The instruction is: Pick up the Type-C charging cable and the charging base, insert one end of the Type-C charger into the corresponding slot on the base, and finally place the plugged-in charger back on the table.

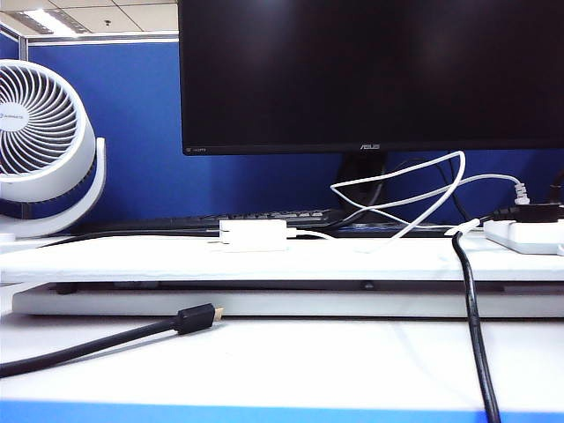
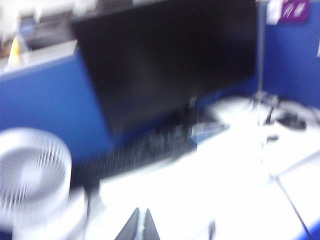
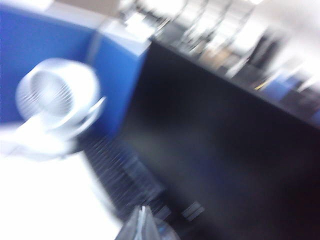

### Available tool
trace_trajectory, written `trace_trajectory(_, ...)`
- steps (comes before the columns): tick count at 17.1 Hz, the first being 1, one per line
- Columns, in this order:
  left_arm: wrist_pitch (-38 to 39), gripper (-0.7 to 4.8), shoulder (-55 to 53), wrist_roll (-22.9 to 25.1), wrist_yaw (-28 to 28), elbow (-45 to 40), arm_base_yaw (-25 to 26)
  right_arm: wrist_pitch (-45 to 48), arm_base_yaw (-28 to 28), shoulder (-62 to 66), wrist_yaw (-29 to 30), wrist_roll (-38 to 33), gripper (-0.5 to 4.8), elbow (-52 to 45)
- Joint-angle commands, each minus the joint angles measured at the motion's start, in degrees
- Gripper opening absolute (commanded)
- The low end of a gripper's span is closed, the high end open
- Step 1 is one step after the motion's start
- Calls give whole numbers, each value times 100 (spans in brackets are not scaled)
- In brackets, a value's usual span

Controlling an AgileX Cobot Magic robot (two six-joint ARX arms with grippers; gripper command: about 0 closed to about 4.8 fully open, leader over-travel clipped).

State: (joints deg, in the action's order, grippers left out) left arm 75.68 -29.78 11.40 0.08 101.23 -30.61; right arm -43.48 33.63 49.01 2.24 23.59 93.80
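Exterior view: the charging base lies on the raised white board of the surface, in front of the keyboard and below the dark monitor; the charging cable runs from the base's right end and loops upward in front of the monitor stand; a white fan stands at the left; a power strip sits at the right edge; a thick black cable with a gold-tipped plug lies on the near surface; neither arm shows here.

Left wrist view, blurred: the left gripper hangs above the surface with its fingers pressed together, empty.

Right wrist view, also blurred: the right gripper faces the monitor, its fingers likewise closed on nothing.
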Motion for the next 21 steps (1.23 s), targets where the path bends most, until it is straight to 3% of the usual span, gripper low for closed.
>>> trace_trajectory(1, 599, -6, 813, -693, -140, -647, 13, 782, 13, -721, 323, -514, -1, -1445)
trace_trajectory(2, 254, -6, 1539, -896, -136, -1609, 15, 1578, 13, -1266, 411, -898, -1, -2579)
trace_trajectory(5, -1073, -6, 2765, -1093, -138, -3939, 15, 2918, 11, -2157, 398, -1270, -1, -4636)
trace_trajectory(9, -3202, -6, 2785, -1335, -142, -5965, 15, 3493, 13, -2566, 131, -1886, -1, -6260)
trace_trajectory(12, -4009, -6, 2496, -1390, -330, -6878, 13, 3897, -4, -2621, 20, -2024, -1, -7071)
trace_trajectory(14, -4664, -6, 2428, -1777, -15, -7471, 13, 4271, -4, -2621, 24, -2247, -1, -7606)
trace_trajectory(16, -5381, -6, 2426, -1873, 9, -8170, 13, 4690, -4, -2623, -94, -2275, -1, -8102)
trace_trajectory(21, -5834, -6, 2428, -1744, 83, -9215, 13, 5193, -4, -2621, -105, -2387, -1, -8948)
